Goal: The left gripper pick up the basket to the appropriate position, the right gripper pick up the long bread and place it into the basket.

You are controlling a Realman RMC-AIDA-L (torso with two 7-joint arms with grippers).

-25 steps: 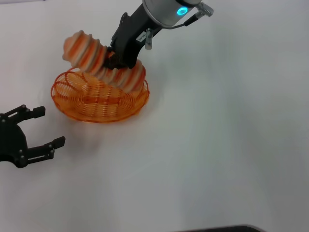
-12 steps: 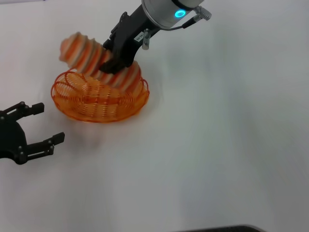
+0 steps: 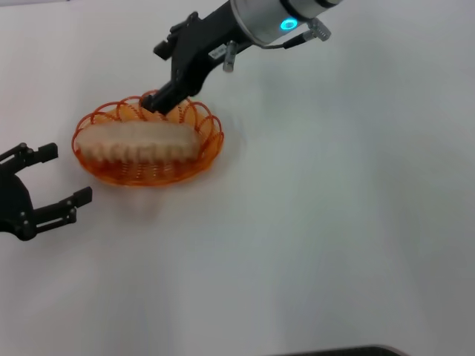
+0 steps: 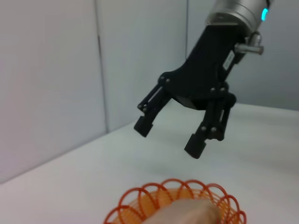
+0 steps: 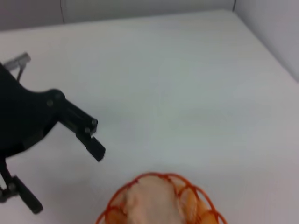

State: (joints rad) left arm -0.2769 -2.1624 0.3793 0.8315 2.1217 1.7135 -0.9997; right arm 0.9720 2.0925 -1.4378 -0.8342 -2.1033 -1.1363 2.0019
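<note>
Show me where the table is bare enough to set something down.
The table is bare right of the basket and in front of it. It is crowded where the long bread fills the basket, with the right gripper above and the left gripper beside.

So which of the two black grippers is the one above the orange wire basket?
The right gripper, with the white label and silver wrist, open above the oval orange wire basket holding the pale long bread. The unlabelled left gripper sits open beside it.
</note>
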